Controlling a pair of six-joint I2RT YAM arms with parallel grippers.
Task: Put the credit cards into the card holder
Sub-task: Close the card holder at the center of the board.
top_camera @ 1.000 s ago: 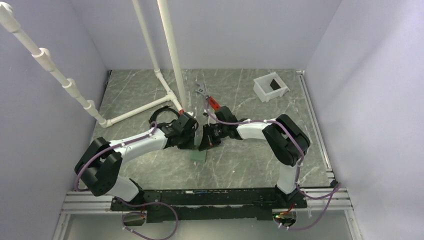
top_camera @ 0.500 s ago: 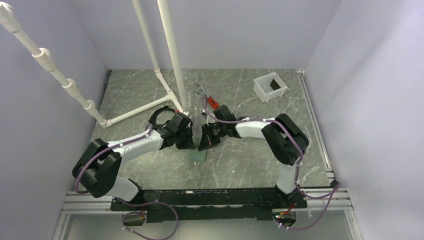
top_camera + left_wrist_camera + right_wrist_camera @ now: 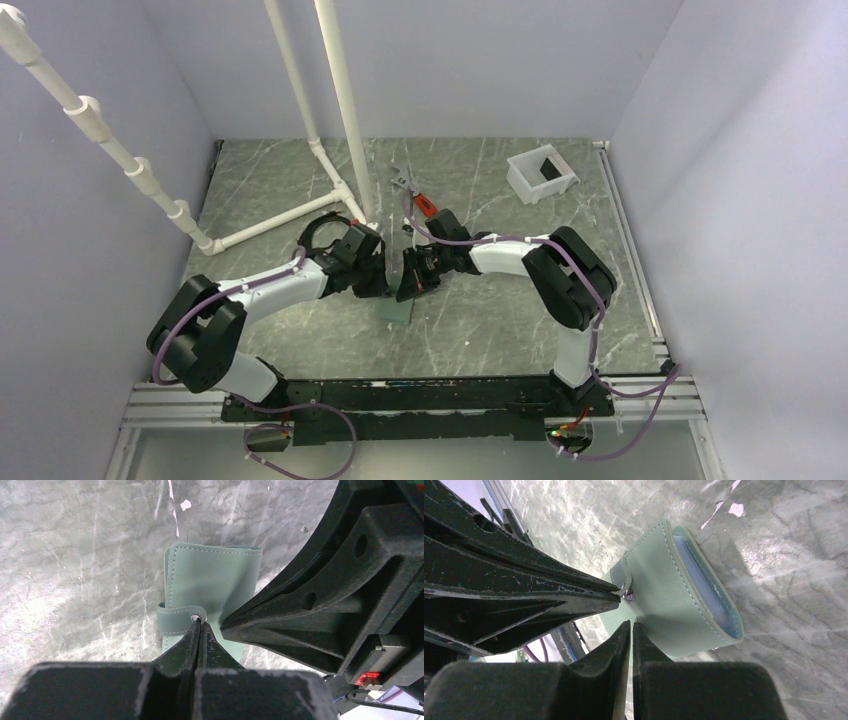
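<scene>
The grey-green card holder lies folded on the table between my two grippers. The left wrist view shows it with its strap and metal snap wrapped across it. My left gripper is shut, its tips against the snap. My right gripper is shut, its tips touching the holder's paler lower face. A light blue credit card sits inside the fold of the holder. The tan-brown card is not visible. In the top view, the left gripper and right gripper meet tip to tip over the holder.
A white square tub stands at the back right. A white pipe frame stands at the back left. Red-handled pliers lie behind the right wrist. A black loop lies by the left wrist.
My left wrist has shifted slightly left and back. The right arm and the card holder have stayed where they were.
</scene>
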